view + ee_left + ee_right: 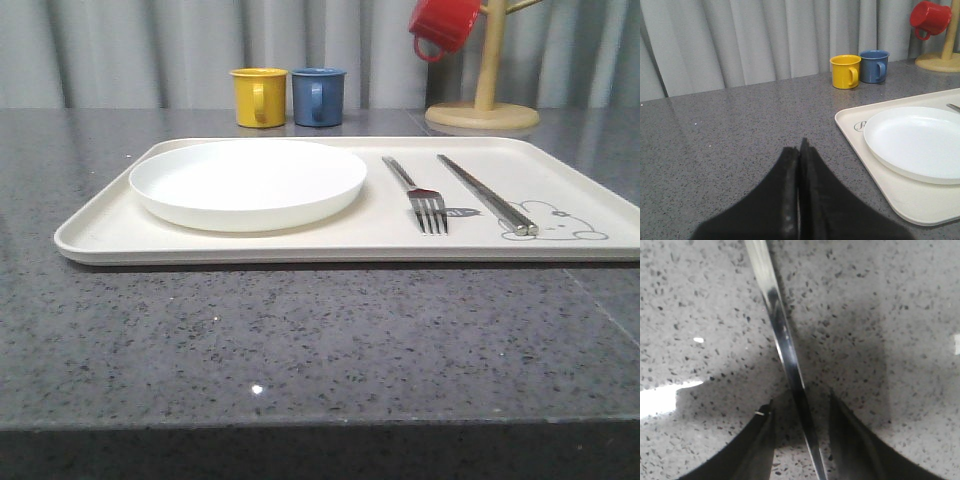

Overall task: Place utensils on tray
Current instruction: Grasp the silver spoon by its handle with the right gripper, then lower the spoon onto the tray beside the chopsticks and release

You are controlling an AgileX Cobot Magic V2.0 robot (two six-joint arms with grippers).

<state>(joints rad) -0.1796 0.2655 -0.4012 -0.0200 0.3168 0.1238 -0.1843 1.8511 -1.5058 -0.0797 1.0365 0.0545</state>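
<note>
right gripper (800,412) is hovering low over the speckled grey counter (880,315), jaws parted a moderate way, fingers (756,440) standing either side of 1 shiny metal handle, likely the spoon (782,342). the handle is lying in the gap between the jaws, not touching either pad as far as can be told. its long axis is running out from between the fingertips and away ahead of them, leaning slightly off the jaw centreline; which end the bowl is on cannot be told.

left gripper (800,150) is sitting above the counter with its 2 fingers pressed together, holding nothing. ahead of its tips and off to one side, the tray (100,235) corner is lying close.

on the tray: 1 white plate (248,183); 1 fork (418,195), long axis running front to back, tines pointing toward the front camera; 1 pair of chopsticks (488,195), 2 sticks side by side, lying roughly parallel to the fork, near ends just beside the bunny drawing (560,222).

behind the tray: 1 yellow mug (259,96), 1 blue mug (318,96), and 1 red mug (444,24) hanging on a wooden stand (484,100).
</note>
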